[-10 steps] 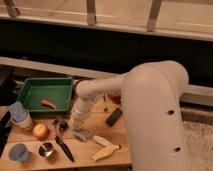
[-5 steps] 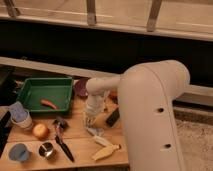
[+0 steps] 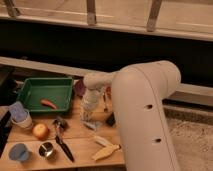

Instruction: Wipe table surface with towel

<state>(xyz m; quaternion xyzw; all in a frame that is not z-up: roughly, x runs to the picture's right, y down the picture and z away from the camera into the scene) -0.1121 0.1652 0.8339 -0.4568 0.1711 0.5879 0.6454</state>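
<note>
Nearest the camera, the arm's [image 3: 145, 115] thick white link fills the right foreground. It rises, then bends back and down toward the table [image 3: 82, 145]. Nearer than the jaws and a little right lies the corn [image 3: 106, 151]. Nearer and to their left lie a knife [image 3: 64, 145], a metal cup [image 3: 46, 149] and a blue cup [image 3: 19, 152], with a round fruit [image 3: 40, 131] further left.

The towel [image 3: 93, 125] sits bunched on the bare planks directly under the jaws. The gripper [image 3: 90, 116] points down at it at a slant, the wrist tilted above. The jaws are clenched, seemingly on the towel's top fold. A tilted hold like this would press the cloth flat against the wood as it slides.

Stacked bowls [image 3: 20, 116] stand well left of the jaws. Beyond them and left is the green tray [image 3: 42, 80] with a red item [image 3: 48, 103] inside. A dark bowl [image 3: 80, 89] sits just behind the wrist. The objects are grouped left and near, so the open wood around the towel is probably the wiping lane.
</note>
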